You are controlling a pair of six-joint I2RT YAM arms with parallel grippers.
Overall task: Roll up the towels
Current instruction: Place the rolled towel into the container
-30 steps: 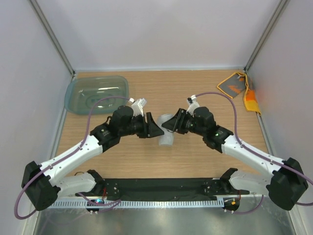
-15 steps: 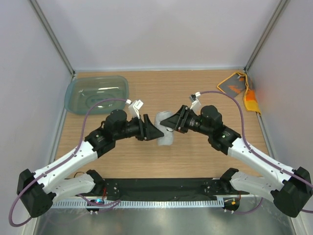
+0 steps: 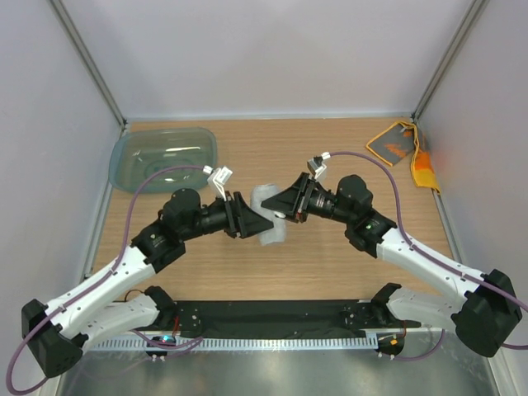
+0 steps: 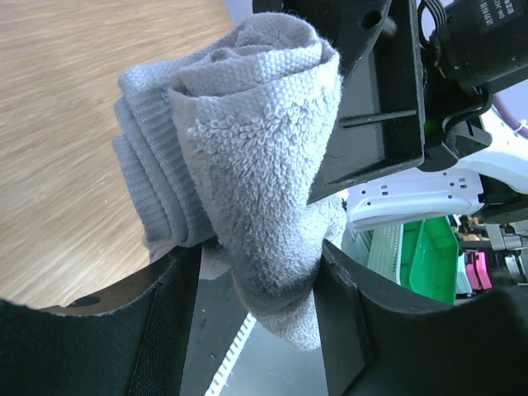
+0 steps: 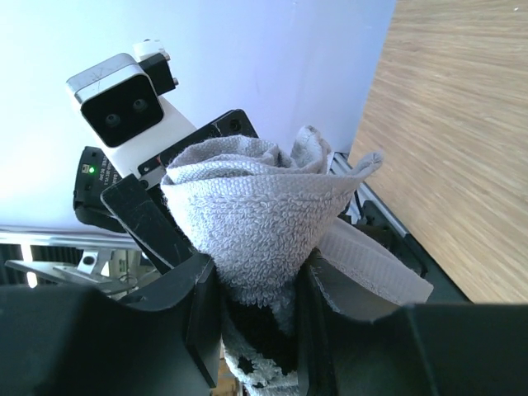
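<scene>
Towels half done: grey towel [image 3: 268, 216], loosely rolled, held right of the teal tub [image 3: 124, 165], clamped in the right claw [image 5: 256, 305], left claw [image 4: 256, 285] flanking it, grip unclear; orange towel [image 3: 396, 144], farther right, lies unrolled on the counter [image 3: 330, 256].

No wording can be read with any certainty. In the left wrist view, at about one o'clock, a few lines of small white print stand on the black housing [image 4: 487, 33] of the other arm. They are cut by the frame edge and too small to make out. In the top view, at about two o'clock, the orange towel [image 3: 396, 147] shows an orange mark on its grey face. It reads as a shape only, with no legible letters or numbers.
</scene>
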